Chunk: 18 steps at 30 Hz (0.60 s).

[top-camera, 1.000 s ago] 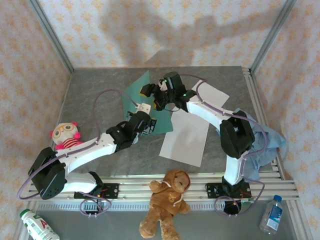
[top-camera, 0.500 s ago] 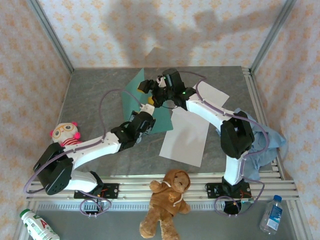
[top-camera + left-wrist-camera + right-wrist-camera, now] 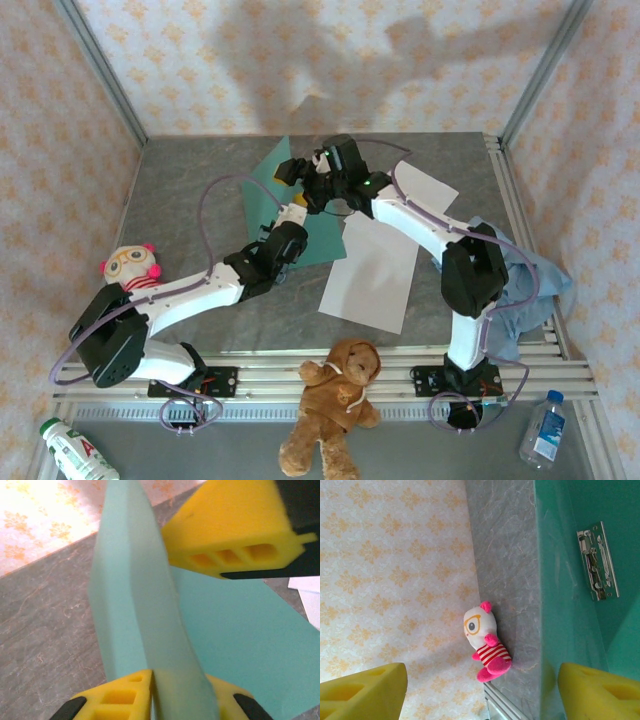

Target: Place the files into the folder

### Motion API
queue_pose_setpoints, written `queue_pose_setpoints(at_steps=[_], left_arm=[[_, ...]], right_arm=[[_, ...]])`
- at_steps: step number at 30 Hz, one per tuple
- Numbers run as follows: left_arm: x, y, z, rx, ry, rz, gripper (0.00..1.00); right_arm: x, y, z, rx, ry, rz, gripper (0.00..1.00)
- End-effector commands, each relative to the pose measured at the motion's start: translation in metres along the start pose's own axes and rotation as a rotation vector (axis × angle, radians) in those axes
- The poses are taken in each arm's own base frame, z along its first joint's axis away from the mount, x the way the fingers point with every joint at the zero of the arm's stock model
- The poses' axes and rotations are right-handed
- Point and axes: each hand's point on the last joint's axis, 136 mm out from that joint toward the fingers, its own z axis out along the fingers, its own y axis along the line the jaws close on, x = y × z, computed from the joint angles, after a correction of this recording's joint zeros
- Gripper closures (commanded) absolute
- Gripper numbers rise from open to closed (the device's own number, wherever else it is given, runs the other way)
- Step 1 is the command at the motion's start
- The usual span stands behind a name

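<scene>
At the left of the grey table [image 3: 180,180] sits a white plush toy with pink ears [image 3: 130,268]. To its right, the left gripper [image 3: 177,700] has its yellow foam fingers pinched together on the raised cover of the thin teal-green card folder [image 3: 268,185], which lies open at mid-table. Next comes the right gripper [image 3: 297,176], fingers [image 3: 362,690] spread wide with the cover's edge between them. Further right, two plain white paper sheets [image 3: 372,270] lie flat outside the folder, the nearer one just beside its right edge, and a crumpled light blue cloth [image 3: 535,290] lies at the far right.
</scene>
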Motion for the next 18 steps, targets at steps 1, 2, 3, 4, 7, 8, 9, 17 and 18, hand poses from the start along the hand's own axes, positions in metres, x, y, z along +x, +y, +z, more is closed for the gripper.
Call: queue_pose_setpoints(at_steps=[1, 2, 3, 4, 7, 8, 9, 17, 18], left_arm=[[-0.013, 0.016, -0.008, -0.053, -0.056, -0.059, 0.88], [-0.015, 0.017, -0.009, -0.054, -0.061, -0.071, 0.89], [-0.015, 0.019, -0.01, -0.054, -0.065, -0.083, 0.9], [-0.017, 0.021, -0.011, -0.051, -0.071, -0.099, 0.9], [-0.021, 0.026, -0.013, -0.023, -0.089, -0.161, 0.92], [-0.021, 0.028, -0.014, -0.009, -0.093, -0.186, 0.92], [-0.021, 0.029, -0.014, 0.006, -0.095, -0.205, 0.93], [-0.01, 0.06, -0.011, 0.039, -0.093, -0.402, 0.93], [-0.007, 0.064, -0.01, 0.04, -0.092, -0.426, 0.92]], right_arm=[[-0.002, 0.022, -0.023, 0.005, -0.049, -0.07, 0.21], [-0.003, 0.022, -0.027, 0.014, -0.055, -0.076, 0.21], [-0.004, 0.022, -0.03, 0.021, -0.062, -0.081, 0.21], [-0.005, 0.021, -0.034, 0.032, -0.071, -0.086, 0.21], [-0.011, 0.015, -0.048, 0.063, -0.1, -0.098, 0.21], [-0.013, 0.013, -0.054, 0.071, -0.112, -0.1, 0.2], [-0.015, 0.01, -0.057, 0.079, -0.121, -0.099, 0.21], [-0.024, -0.029, -0.077, 0.149, -0.163, -0.066, 0.2], [-0.023, -0.034, -0.077, 0.159, -0.162, -0.062, 0.2]])
